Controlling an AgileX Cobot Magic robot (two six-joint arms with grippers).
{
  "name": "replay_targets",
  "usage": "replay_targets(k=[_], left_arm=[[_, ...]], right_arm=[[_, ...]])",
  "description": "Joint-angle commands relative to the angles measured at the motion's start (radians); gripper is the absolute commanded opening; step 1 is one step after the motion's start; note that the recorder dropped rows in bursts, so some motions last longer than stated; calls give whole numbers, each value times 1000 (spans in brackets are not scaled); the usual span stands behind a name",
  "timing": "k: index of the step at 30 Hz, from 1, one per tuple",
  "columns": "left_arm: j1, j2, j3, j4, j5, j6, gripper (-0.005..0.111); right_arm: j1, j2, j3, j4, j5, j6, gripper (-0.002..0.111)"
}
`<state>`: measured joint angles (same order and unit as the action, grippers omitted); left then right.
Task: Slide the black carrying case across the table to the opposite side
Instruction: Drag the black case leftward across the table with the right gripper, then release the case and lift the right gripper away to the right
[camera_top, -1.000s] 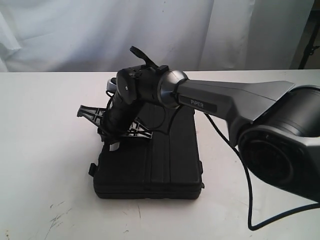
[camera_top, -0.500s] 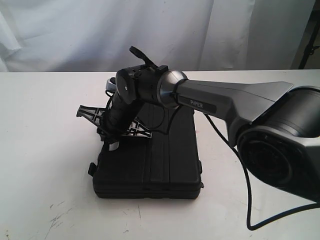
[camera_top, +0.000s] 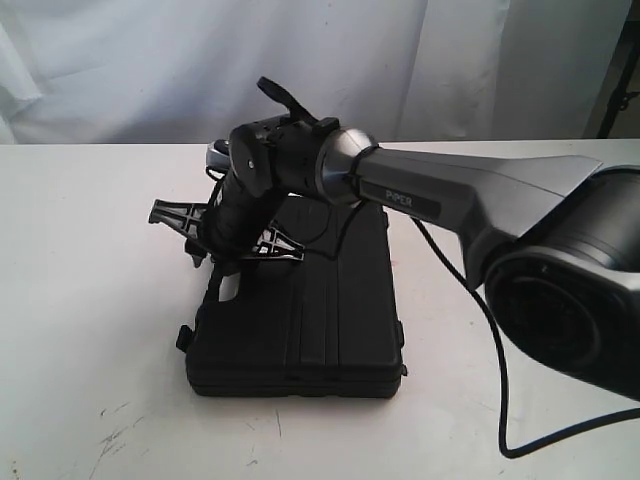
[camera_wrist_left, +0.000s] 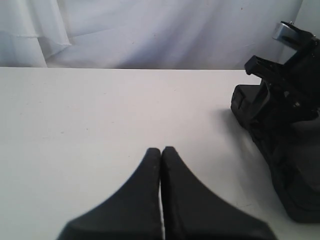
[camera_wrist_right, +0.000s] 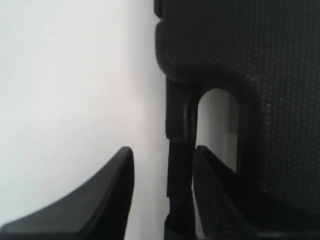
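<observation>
The black carrying case (camera_top: 300, 320) lies flat on the white table (camera_top: 90, 260), a little left of the middle. My right arm reaches across it, and my right gripper (camera_top: 222, 262) points down at the case's left edge. In the right wrist view that gripper (camera_wrist_right: 164, 152) is open and straddles the case's handle (camera_wrist_right: 181, 150); one finger sits in the handle opening, the other outside with a gap. My left gripper (camera_wrist_left: 161, 150) is shut with nothing in it, raised well above bare table beside the case (camera_wrist_left: 295, 165). It does not show in the exterior view.
A white curtain (camera_top: 150, 60) hangs behind the table's far edge. The right arm's black cable (camera_top: 500, 380) loops over the table to the right of the case. Faint scuff marks (camera_top: 115, 435) lie near the front left.
My right gripper has shifted a little toward the far side along the case's left edge. The case has barely moved.
</observation>
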<state>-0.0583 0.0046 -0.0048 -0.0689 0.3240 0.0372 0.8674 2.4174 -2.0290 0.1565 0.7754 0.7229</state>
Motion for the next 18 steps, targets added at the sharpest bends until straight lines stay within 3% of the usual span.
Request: replay_targets(k=[1,6,13,18], left_arm=[[1,-5,5,1,-6,-2,0],[1,-5,5,1,-6,-2,0],[1,-5,5,1,-6,-2,0],[1,-5,5,1,-6,0,0]], right_arm=[[-25,-30,-5,-20,42,-14,37],[-42,-60,-5,-18,96,-76,35],[-112,-161,-5,42,263,-343,0],[-119,-248,15,-74,265,-396,0]])
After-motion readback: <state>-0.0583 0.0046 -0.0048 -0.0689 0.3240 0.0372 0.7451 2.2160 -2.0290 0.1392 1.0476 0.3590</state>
